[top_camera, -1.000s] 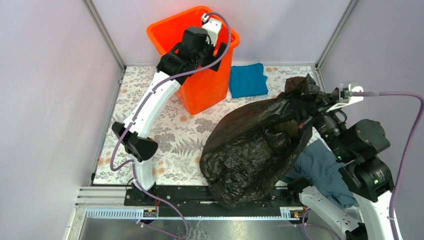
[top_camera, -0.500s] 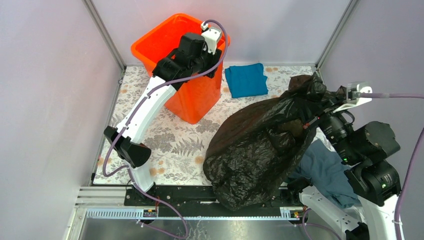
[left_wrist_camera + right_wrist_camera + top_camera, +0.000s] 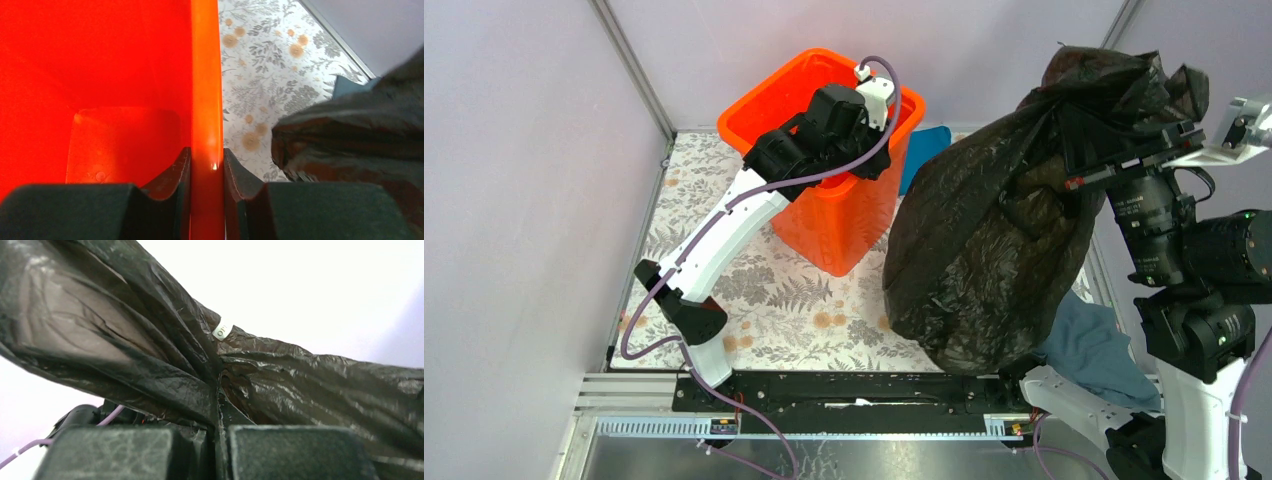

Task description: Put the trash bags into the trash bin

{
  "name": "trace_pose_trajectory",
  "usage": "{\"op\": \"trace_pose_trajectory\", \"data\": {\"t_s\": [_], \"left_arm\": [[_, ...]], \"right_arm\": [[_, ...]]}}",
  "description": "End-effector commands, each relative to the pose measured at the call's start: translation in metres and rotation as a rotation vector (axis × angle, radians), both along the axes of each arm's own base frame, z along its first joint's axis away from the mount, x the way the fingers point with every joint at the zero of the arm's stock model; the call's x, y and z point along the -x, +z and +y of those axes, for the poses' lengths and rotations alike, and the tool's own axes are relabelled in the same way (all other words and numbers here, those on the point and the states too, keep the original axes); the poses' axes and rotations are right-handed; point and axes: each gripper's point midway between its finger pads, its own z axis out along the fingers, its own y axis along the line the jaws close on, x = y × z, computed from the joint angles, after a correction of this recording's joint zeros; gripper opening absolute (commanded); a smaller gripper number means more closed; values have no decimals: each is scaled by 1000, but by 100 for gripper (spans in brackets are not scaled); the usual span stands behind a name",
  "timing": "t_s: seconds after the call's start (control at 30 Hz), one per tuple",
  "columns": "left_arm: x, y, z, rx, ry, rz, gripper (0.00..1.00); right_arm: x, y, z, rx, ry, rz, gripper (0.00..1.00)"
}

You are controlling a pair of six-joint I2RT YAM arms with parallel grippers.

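The orange trash bin (image 3: 829,215) stands at the back of the flowered table, leaning slightly. My left gripper (image 3: 876,135) is over its right rim; in the left wrist view the gripper (image 3: 206,162) is shut on the trash bin's rim (image 3: 206,75), one finger inside and one outside. The black trash bag (image 3: 994,230) hangs in the air to the right of the bin, its bottom near the table. My right gripper (image 3: 1124,160) holds it near the bunched top. In the right wrist view that gripper (image 3: 218,407) is shut on the trash bag's wrinkled film (image 3: 150,365).
A bright blue cloth (image 3: 932,142) lies behind the bin, partly hidden by the bag. A grey-blue cloth (image 3: 1092,345) lies at the near right by the right arm's base. Grey walls with metal posts (image 3: 629,65) close in the flowered table (image 3: 814,310).
The right arm has lifted the bag from the table high into the air. The left jaws have closed on the bin's rim, and the bin has shifted and tilted.
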Motion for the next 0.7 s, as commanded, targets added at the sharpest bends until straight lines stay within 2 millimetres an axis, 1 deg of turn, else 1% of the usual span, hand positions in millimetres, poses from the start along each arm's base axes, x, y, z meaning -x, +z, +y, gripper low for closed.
{"op": "trace_pose_trajectory", "data": {"t_s": [0.0,0.07,0.1,0.13,0.2,0.3,0.33,0.4,0.43,0.5,0.53,0.63,0.67], "left_arm": [[41,71,-10,244,-59,-10,19],[49,84,-5,274,-70,-19,23],[56,96,-4,303,-91,-28,27],[63,103,-4,328,-113,-27,35],[74,119,-3,375,-152,-33,64],[86,136,5,413,-169,-60,91],[90,142,8,424,-176,-70,97],[105,153,11,464,-224,-80,99],[115,160,12,495,-262,-83,99],[143,173,11,572,-376,-83,99],[161,180,11,615,-443,-89,99],[210,168,-2,687,-588,-67,99],[223,158,-10,685,-616,-59,99]], "right_arm": [[-8,28,-4,-14,-51,-83,0],[-5,34,-9,-16,-71,-102,0],[-3,37,-13,-20,-86,-114,0],[-1,40,-17,-27,-102,-123,0],[3,45,-22,-37,-119,-141,0],[5,48,-29,-61,-140,-146,0],[5,48,-30,-72,-145,-142,0],[6,50,-33,-93,-149,-139,0],[7,50,-34,-101,-150,-138,0],[9,53,-37,-123,-153,-142,0],[10,54,-38,-134,-156,-147,0],[16,60,-44,-166,-165,-170,0],[19,63,-46,-173,-165,-180,0]]}}
